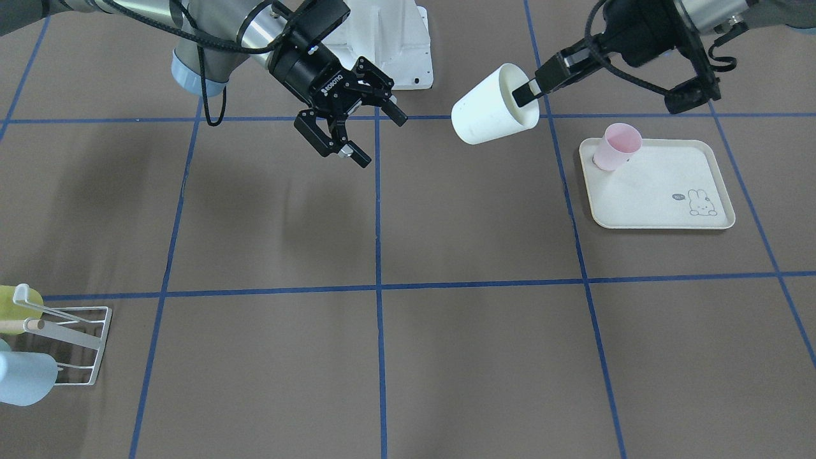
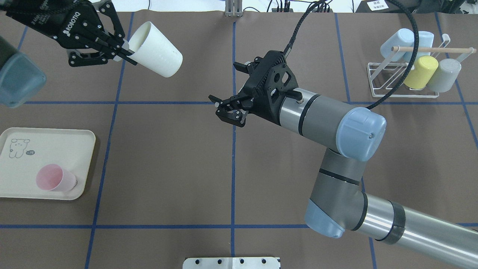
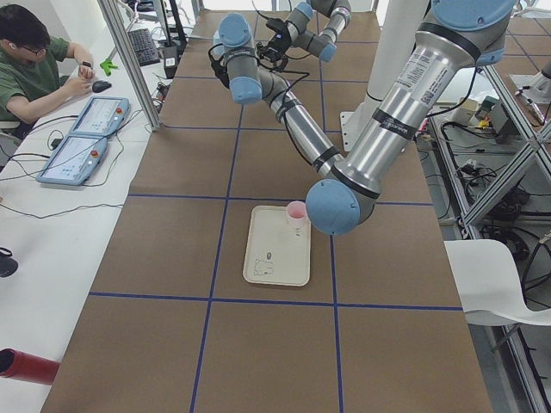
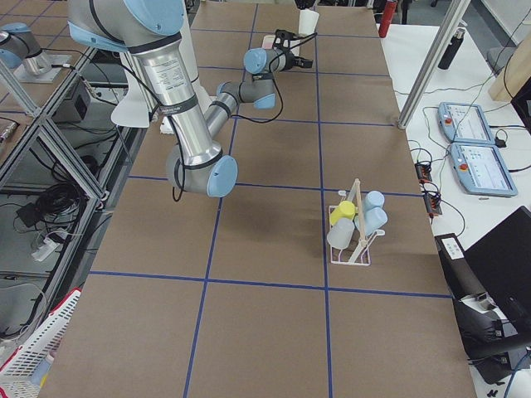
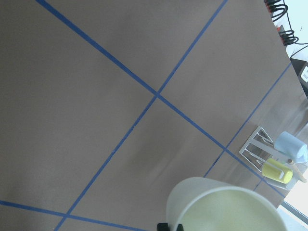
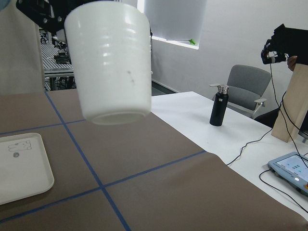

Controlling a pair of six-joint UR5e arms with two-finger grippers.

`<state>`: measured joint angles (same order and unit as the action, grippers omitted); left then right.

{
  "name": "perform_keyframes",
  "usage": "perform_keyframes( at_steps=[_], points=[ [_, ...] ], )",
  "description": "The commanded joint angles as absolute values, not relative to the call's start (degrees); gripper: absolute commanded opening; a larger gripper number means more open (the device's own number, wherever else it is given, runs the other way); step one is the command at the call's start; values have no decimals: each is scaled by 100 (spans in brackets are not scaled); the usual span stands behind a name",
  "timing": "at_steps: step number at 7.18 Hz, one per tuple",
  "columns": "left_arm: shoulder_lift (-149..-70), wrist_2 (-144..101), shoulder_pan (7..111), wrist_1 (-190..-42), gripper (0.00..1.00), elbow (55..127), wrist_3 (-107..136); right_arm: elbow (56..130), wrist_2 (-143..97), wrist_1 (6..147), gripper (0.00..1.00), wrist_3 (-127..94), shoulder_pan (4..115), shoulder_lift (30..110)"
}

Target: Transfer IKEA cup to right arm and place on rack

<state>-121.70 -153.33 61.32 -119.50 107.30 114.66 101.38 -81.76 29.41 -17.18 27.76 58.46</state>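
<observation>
My left gripper (image 1: 526, 94) is shut on the rim of a white cup (image 1: 491, 108) and holds it tilted in the air, bottom end pointing toward the table's middle. The cup also shows in the overhead view (image 2: 157, 50), held by the left gripper (image 2: 127, 56), and in the upper left of the right wrist view (image 6: 110, 62). My right gripper (image 1: 379, 137), black with ROBOTIQ lettering, is open and empty, a short gap from the cup's bottom; it shows in the overhead view (image 2: 226, 109). The white wire rack (image 2: 405, 96) with a wooden rod stands at the far right and holds blue, yellow and grey cups.
A cream tray (image 2: 44, 149) with a bunny drawing lies on the robot's left side, with a pink cup (image 2: 56, 179) on it. The rack (image 1: 101, 347) sits at the table's edge in the front-facing view. Blue tape lines cross the brown table.
</observation>
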Motion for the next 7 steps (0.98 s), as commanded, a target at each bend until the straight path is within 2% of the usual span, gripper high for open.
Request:
perform_keyframes(
  at_steps=[1, 7],
  points=[
    [-12400, -15285, 5820, -12041, 0, 10740, 11732, 10125, -8112, 2909, 98, -1696, 2690, 5679],
    [-12524, -14899, 5468, -12041, 0, 10705, 11769, 10195, -7919, 2918, 98, -1336, 2593, 5590]
  ],
)
